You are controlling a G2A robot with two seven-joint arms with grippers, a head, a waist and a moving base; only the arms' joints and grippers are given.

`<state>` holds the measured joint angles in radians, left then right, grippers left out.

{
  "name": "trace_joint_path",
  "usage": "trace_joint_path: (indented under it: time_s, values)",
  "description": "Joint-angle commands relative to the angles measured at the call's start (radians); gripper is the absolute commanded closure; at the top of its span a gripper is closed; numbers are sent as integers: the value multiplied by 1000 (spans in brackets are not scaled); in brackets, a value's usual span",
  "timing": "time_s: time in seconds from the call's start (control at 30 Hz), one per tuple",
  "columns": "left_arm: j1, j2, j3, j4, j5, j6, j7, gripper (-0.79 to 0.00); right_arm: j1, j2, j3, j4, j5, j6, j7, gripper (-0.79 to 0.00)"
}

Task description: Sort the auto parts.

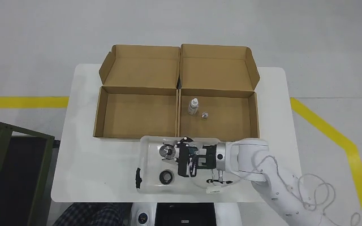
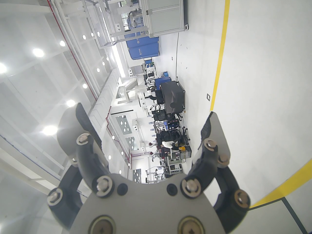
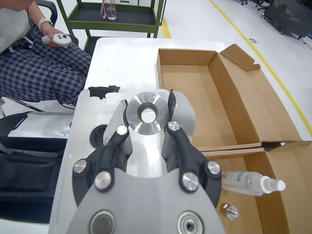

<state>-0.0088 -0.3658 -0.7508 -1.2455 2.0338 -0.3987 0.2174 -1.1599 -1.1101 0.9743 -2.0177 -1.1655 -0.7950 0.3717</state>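
My right gripper point(image 3: 148, 101) is shut on a shiny metal disc point(image 3: 147, 116) with a round centre hole, over a clear plastic tray point(image 3: 73, 132). From above, the right gripper point(image 1: 176, 153) points left over the tray point(image 1: 148, 141), with the disc point(image 1: 167, 151) at its fingertips. A black ring part point(image 3: 97, 136) lies in the tray beside the gripper, also seen from above point(image 1: 166, 177). My left gripper point(image 2: 146, 113) is open and holds nothing, facing the room, away from the table.
Two open cardboard boxes stand behind the tray: the left box point(image 1: 136, 116) is bare, the right box point(image 1: 232, 121) holds a small spray bottle point(image 1: 193, 105) and a small metal part point(image 1: 205, 115). A black scrap point(image 1: 137, 178) sits at the tray's left edge. A green cart point(image 1: 17, 164) stands left of the table.
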Motion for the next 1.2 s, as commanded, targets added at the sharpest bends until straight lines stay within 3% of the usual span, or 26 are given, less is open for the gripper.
trace_joint_path:
  time_s: [0.0, 0.47, 1.17]
  values:
    - [0, 0, 0, 0, 0, 0, 0, -785, -2, 3, 22, -13, 26, -6, -10, 0]
    - [0, 0, 0, 0, 0, 0, 0, -785, 11, 13, 124, -87, 148, 16, -61, 0]
    - [0, 0, 0, 0, 0, 0, 0, -785, 21, 12, 127, -75, 180, 32, -51, 0]
